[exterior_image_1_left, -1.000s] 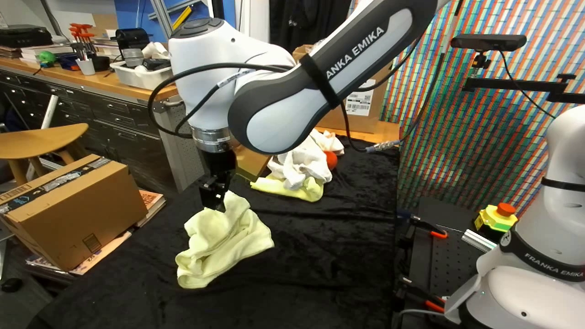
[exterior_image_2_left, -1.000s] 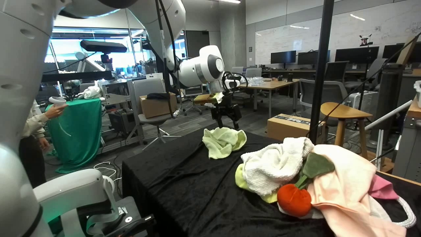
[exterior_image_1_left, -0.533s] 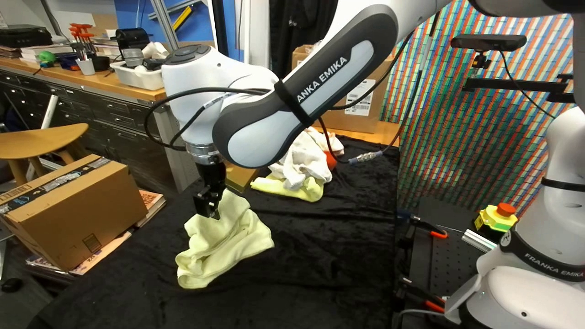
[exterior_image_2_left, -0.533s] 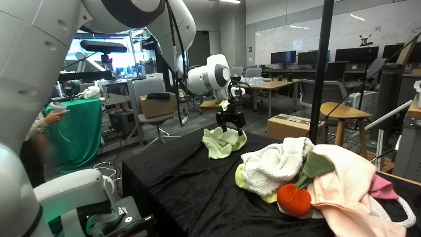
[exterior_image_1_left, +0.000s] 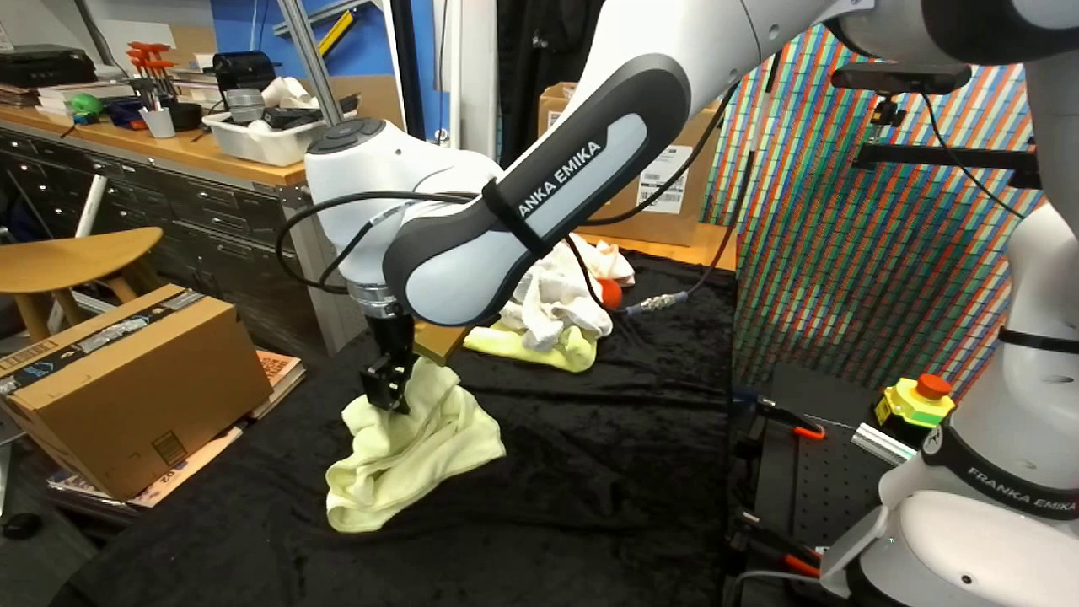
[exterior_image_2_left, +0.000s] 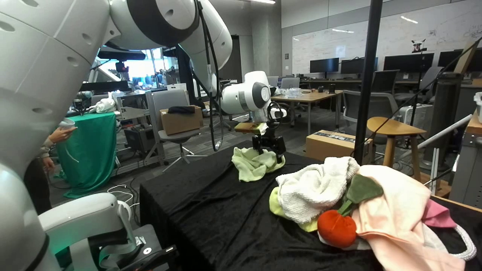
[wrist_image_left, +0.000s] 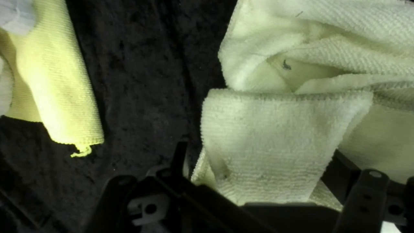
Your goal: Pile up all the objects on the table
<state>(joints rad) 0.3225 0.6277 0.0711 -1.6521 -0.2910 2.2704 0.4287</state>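
A crumpled pale yellow-green cloth (exterior_image_1_left: 413, 451) lies by itself on the black table (exterior_image_1_left: 590, 472). My gripper (exterior_image_2_left: 270, 154) is down at this cloth, its jaws spread wide. In the wrist view, a folded flap of the cloth (wrist_image_left: 271, 139) lies between the fingers (wrist_image_left: 179, 158), which are not closed on it. Piled elsewhere on the table, in an exterior view, are a white cloth (exterior_image_2_left: 316, 190) over a yellow cloth (exterior_image_2_left: 276, 205), an orange-red ball-like item (exterior_image_2_left: 336, 229), a dark green piece (exterior_image_2_left: 363, 189), a pale pink cloth (exterior_image_2_left: 399, 203) and a darker pink one (exterior_image_2_left: 438, 214).
A black upright pole (exterior_image_2_left: 367, 82) rises behind the pile. Beyond the table's edge sit a taped cardboard box (exterior_image_1_left: 152, 388) and a wooden stool (exterior_image_2_left: 395, 126). Another large cardboard box (exterior_image_1_left: 666, 198) stands behind the pile. A brownish block (exterior_image_2_left: 249, 128) shows at the wrist.
My gripper has come down to the lone pale yellow-green cloth, jaws still apart. In an exterior view the cloth's edge shifts slightly at the fingers; the pile is unmoved.
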